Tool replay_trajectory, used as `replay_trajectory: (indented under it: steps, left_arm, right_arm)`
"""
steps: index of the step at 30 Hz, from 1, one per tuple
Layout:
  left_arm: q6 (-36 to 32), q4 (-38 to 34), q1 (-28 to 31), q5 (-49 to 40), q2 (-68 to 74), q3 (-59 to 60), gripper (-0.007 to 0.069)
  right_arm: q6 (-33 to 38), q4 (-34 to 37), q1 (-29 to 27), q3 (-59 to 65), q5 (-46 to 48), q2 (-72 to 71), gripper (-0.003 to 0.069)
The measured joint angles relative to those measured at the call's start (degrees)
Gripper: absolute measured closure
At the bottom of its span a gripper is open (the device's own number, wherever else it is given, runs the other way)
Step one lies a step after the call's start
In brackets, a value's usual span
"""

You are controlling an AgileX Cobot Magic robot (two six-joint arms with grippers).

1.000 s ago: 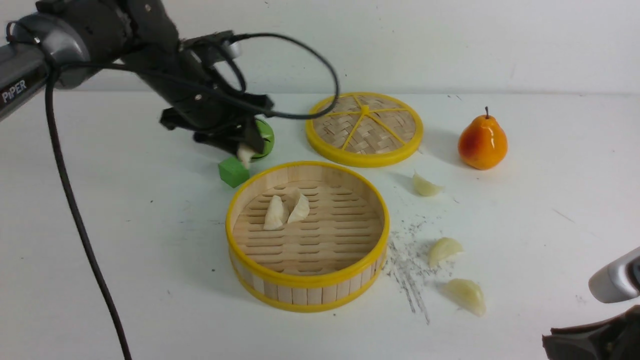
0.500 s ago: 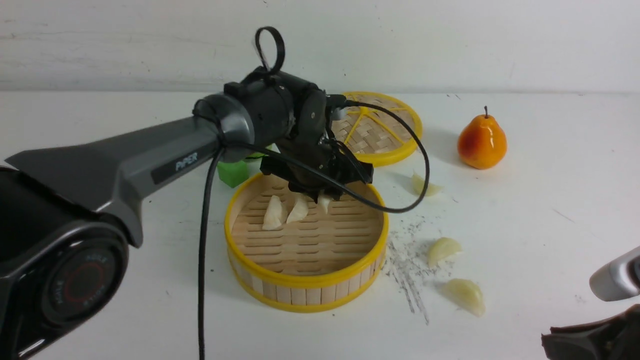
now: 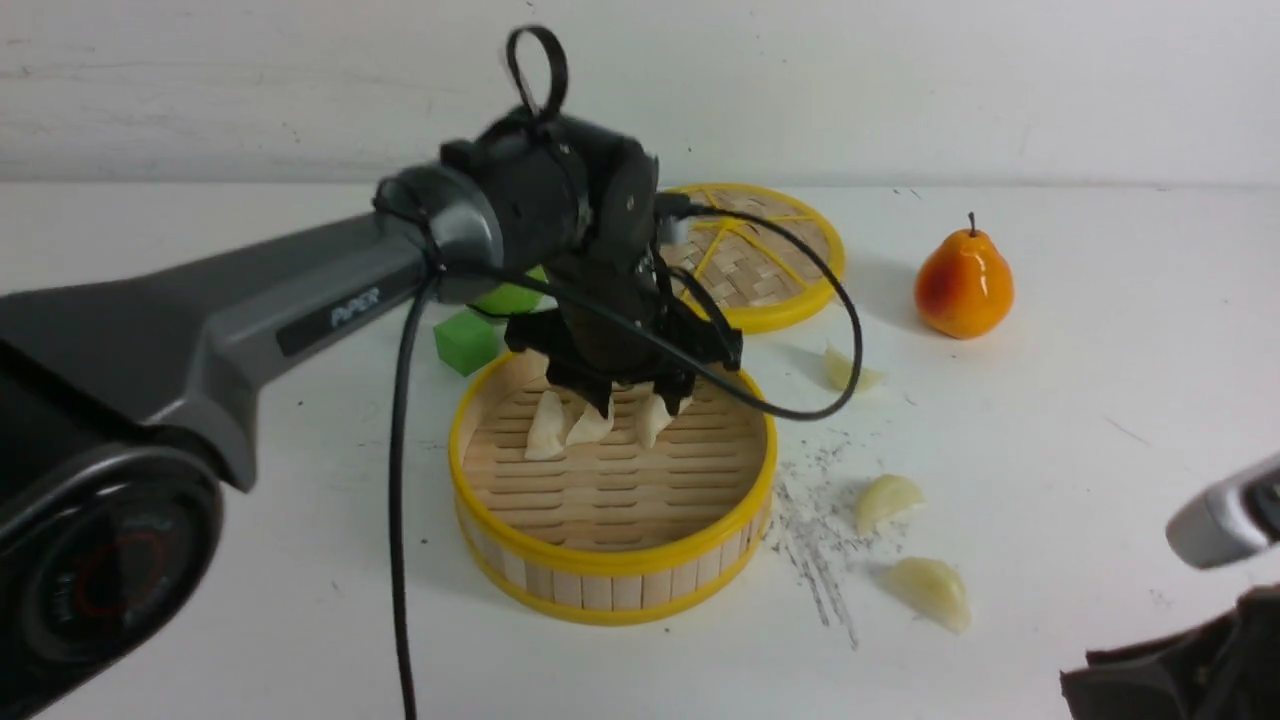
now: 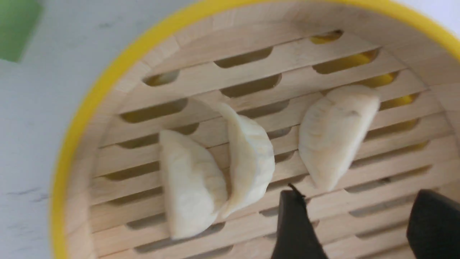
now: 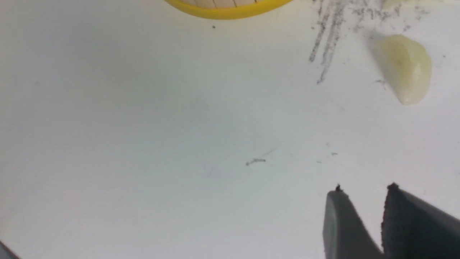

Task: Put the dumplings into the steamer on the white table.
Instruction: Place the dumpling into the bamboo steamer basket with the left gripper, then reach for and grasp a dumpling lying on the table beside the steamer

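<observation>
The steamer (image 3: 610,560) stands mid-table on the white table (image 3: 333,401) and holds three dumplings (image 3: 548,428), (image 3: 590,428), (image 3: 652,420). My left gripper (image 3: 640,400) hangs over its far half, open and empty, just above the third dumpling. The left wrist view shows the same three dumplings (image 4: 190,183), (image 4: 248,162), (image 4: 334,136) on the slotted floor beyond my left gripper (image 4: 359,201). Three more dumplings (image 3: 850,370), (image 3: 888,497), (image 3: 935,590) lie on the table to the right. My right gripper (image 5: 364,190) hovers low with nothing in it, jaws almost together, short of the nearest dumpling (image 5: 406,68).
The woven lid (image 3: 760,250) lies behind the steamer, the orange pear (image 3: 965,285) to its right. A green cube (image 3: 467,340) and a green round object (image 3: 510,298) sit at the steamer's far left. Dark scratch marks (image 3: 820,530) run right of the steamer.
My left gripper carried a dumpling from beside the green cube to over the steamer and opened; that dumpling now lies in the steamer. My right arm has lifted slightly.
</observation>
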State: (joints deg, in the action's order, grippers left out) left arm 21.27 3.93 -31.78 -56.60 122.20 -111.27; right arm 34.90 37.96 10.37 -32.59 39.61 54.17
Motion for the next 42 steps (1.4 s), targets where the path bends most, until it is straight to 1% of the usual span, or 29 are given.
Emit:
replay_trajectory:
  steps: [2, 3, 6, 8, 9, 11, 13, 15, 16, 18, 19, 20, 22, 25, 26, 27, 29, 31, 34, 35, 36, 37, 38, 39, 42]
  left_arm:
    - [-2.11, 0.96, 0.00, -3.58, -2.83, -2.10, 0.0246]
    - [-3.32, 1.34, 0.00, -5.55, -5.27, -3.35, 0.0267]
    - [-6.80, 1.63, 0.00, -11.73, -12.11, -4.64, 0.0344]
    - [-8.63, 1.36, 0.00, -13.83, -16.23, -4.64, 0.0405]
    - [-8.94, 1.09, 0.00, -14.19, -18.01, -4.47, 0.0423]
    - [-9.41, 0.14, 0.00, -14.49, -21.38, -3.29, 0.0461]
    - [-10.32, -1.74, 0.00, -14.61, -27.63, 0.70, 0.0512]
    - [-10.71, -2.35, 0.00, -14.61, -31.46, 4.19, 0.0532]
    - [-10.92, -2.78, 0.00, -14.61, -35.41, 8.26, 0.0544]
    - [-11.37, -2.71, 0.00, -14.66, -41.78, 15.91, 0.0551]
    - [-11.37, -2.71, 0.00, -14.66, -42.36, 16.56, 0.0551]
    - [-11.80, -2.40, 0.00, -14.56, -47.77, 21.88, 0.0552]
    - [-12.02, -2.13, 0.00, -13.01, -53.69, 28.48, 0.0552]
    - [-12.02, -1.00, 0.00, -8.99, -60.41, 36.53, 0.0552]
    - [-11.88, -0.07, 0.00, -7.25, -64.00, 40.67, 0.0552]
    - [-11.80, 0.11, 0.00, -6.96, -64.49, 40.67, 0.0552]
    - [-9.44, 2.44, 0.00, -4.22, -70.06, 47.59, 0.0552]
    - [-6.42, 5.25, 0.00, -2.43, -74.42, 53.33, 0.0551]
    - [-1.40, 11.40, 0.00, -0.51, -81.68, 61.63, 0.0549]
    - [-0.28, 12.81, 0.00, -0.24, -83.28, 63.20, 0.0548]
    - [2.39, 16.16, 0.00, 0.37, -87.25, 66.63, 0.0547]
    - [3.91, 18.01, 0.00, 0.61, -88.99, 68.50, 0.0547]
    - [4.31, 18.44, 0.00, 0.61, -90.18, 68.95, 0.0547]
    - [7.68, 22.06, 0.00, 1.10, -94.86, 72.93, 0.0547]
    - [13.62, 26.39, 0.00, 3.08, -102.85, 79.17, 0.0544]
  right_arm:
    - [-0.06, 0.00, 0.00, -3.88, 1.79, 3.48, 0.0412]
    - [-0.06, -0.06, 0.00, -6.02, 2.54, 6.29, 0.0376]
    - [-0.06, -0.96, 0.00, -11.78, 2.96, 14.55, 0.0297]
    - [-0.06, -1.69, 0.00, -15.16, 2.96, 19.82, 0.0268]
    - [-0.06, -2.11, 0.00, -16.12, 2.96, 21.57, 0.0262]
    - [0.25, -2.93, 0.05, -18.27, 2.96, 26.05, 0.0256]
    - [0.80, -4.73, 0.06, -21.75, 2.70, 31.88, 0.0250]
    - [0.81, -5.99, 0.06, -23.76, 2.24, 35.40, 0.0250]
    - [0.85, -6.95, 0.06, -25.68, 1.63, 38.65, 0.0250]
    - [0.85, -7.83, 0.23, -28.43, -0.09, 43.40, 0.0249]
    - [0.85, -7.88, 0.28, -28.43, -0.31, 43.40, 0.0249]
    - [0.85, -8.45, 0.88, -29.86, -2.37, 46.54, 0.0249]
    - [0.85, -9.18, 2.03, -30.44, -4.25, 48.70, 0.0251]
    - [0.12, -10.94, 3.70, -30.43, -5.34, 50.74, 0.0274]
    - [-1.46, -12.42, 4.16, -30.43, -5.48, 51.31, 0.0306]
    - [-1.74, -12.68, 4.22, -30.43, -5.54, 51.40, 0.0312]
    - [-5.93, -15.98, 4.45, -30.43, -5.91, 51.74, 0.0398]
    - [-9.59, -18.34, 4.50, -30.70, -5.98, 51.74, 0.0465]
    - [-13.61, -20.74, 4.61, -31.03, -5.00, 51.68, 0.0463]
    - [-14.15, -21.00, 4.61, -31.03, -4.74, 51.62, 0.0463]
    - [-15.10, -21.46, 4.61, -31.03, -3.94, 51.41, 0.0463]
    - [-15.40, -21.58, 4.61, -31.09, -3.12, 51.16, 0.0463]
    - [-15.56, -21.82, 4.67, -31.15, -2.88, 51.07, 0.0463]
    - [-16.29, -21.97, 5.09, -31.65, 0.42, 50.01, 0.0463]
    - [-18.34, -21.84, 7.33, -34.36, 5.25, 47.19, 0.0463]
